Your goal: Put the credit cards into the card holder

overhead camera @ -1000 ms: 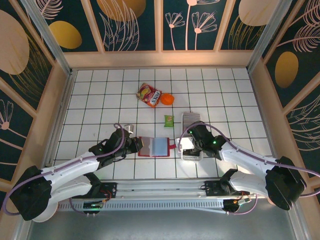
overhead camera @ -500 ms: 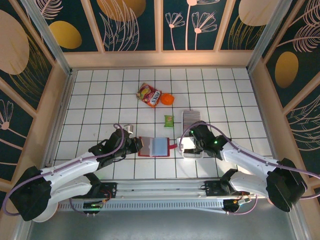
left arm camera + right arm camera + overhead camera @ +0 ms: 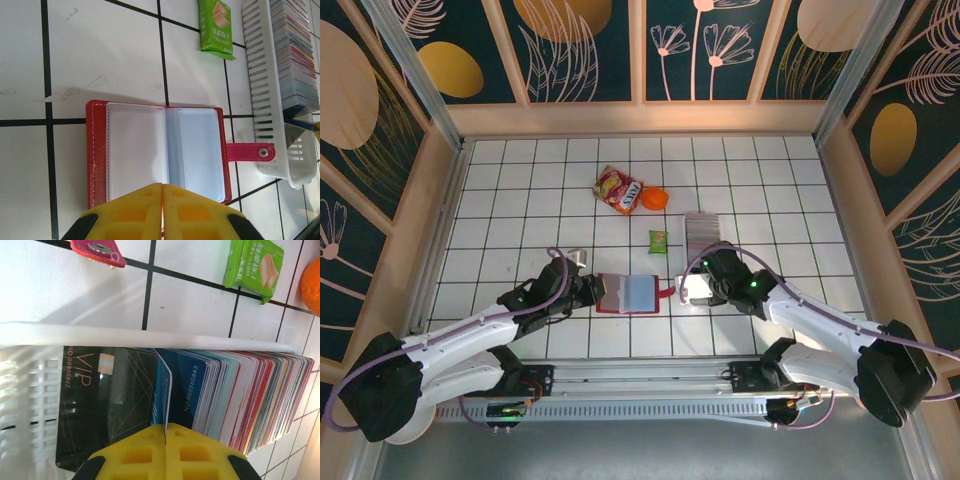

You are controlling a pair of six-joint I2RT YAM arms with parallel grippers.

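Note:
The red card holder (image 3: 628, 293) lies open on the tiles, its pale inner pockets (image 3: 160, 150) facing up and its snap tab (image 3: 250, 151) pointing at the tray. My left gripper (image 3: 162, 185) is shut, with its tips over the holder's left edge. Many credit cards (image 3: 225, 390) stand on edge in a white slotted tray (image 3: 150, 335). My right gripper (image 3: 165, 426) is shut on a blue card (image 3: 162, 390) that stands between a black VIP card (image 3: 110, 400) and the rest of the stack. The right gripper (image 3: 700, 288) sits over the tray's near end.
A green wafer packet (image 3: 658, 240) lies just beyond the holder. A red-and-yellow snack packet (image 3: 618, 190) and an orange ball (image 3: 654, 198) lie farther back. The tray (image 3: 260, 100) sits close to the holder's right side. Wooden walls ring the tiled floor.
My right gripper's jaws have shut onto the blue card in the tray. The left arm and the card holder have not moved.

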